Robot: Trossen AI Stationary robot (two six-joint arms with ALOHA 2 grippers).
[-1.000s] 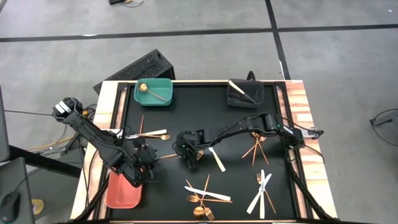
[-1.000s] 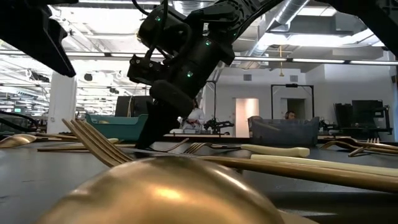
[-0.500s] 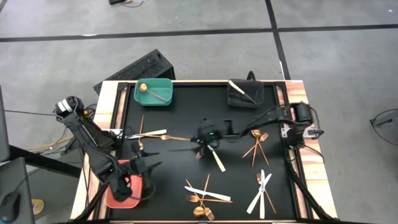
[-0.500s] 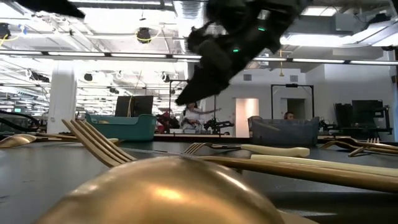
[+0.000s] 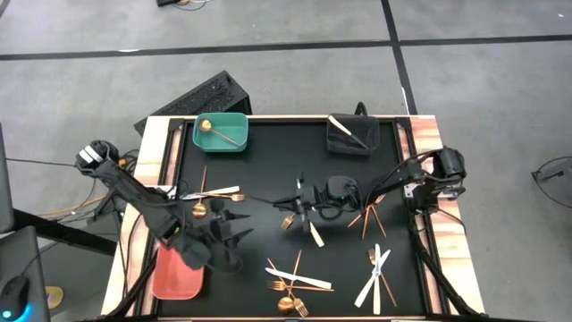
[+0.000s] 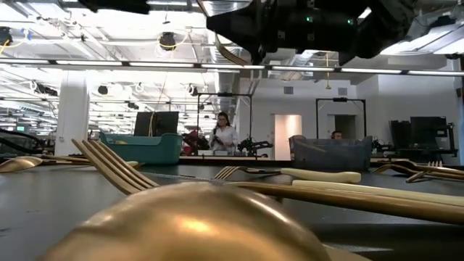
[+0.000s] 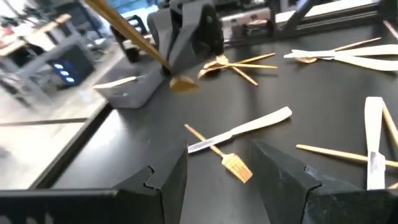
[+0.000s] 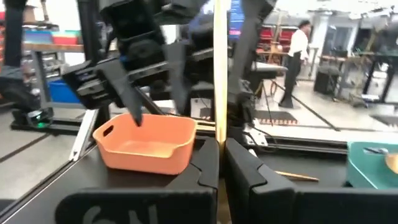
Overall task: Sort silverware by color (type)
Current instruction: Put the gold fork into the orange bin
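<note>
Gold forks, spoons and sticks and white knives lie scattered on the black mat: one group at the near middle, one at the near right, one at the left. My right gripper hangs over the mat's middle, shut on a slim gold utensil, which also shows in the left wrist view. My left gripper is open and empty over the mat's left part. A gold fork and a white knife lie on the mat ahead of its fingers. My right gripper pinches the gold utensil's thin handle between its two fingers. The fingers lie about level and point toward the table's left. The utensil is lifted clear of the mat and tilted, with its broader end lowest.
A teal bin with a gold spoon stands at the far left. A dark bin with a white knife stands at the far right. A salmon bin stands at the near left. People stand in the room behind the table.
My right gripper has risen and gone toward the table's right edge, carrying the gold utensil clear of the mat. My left gripper has swung toward the near left over the salmon bin, then back toward the right over the mat.
</note>
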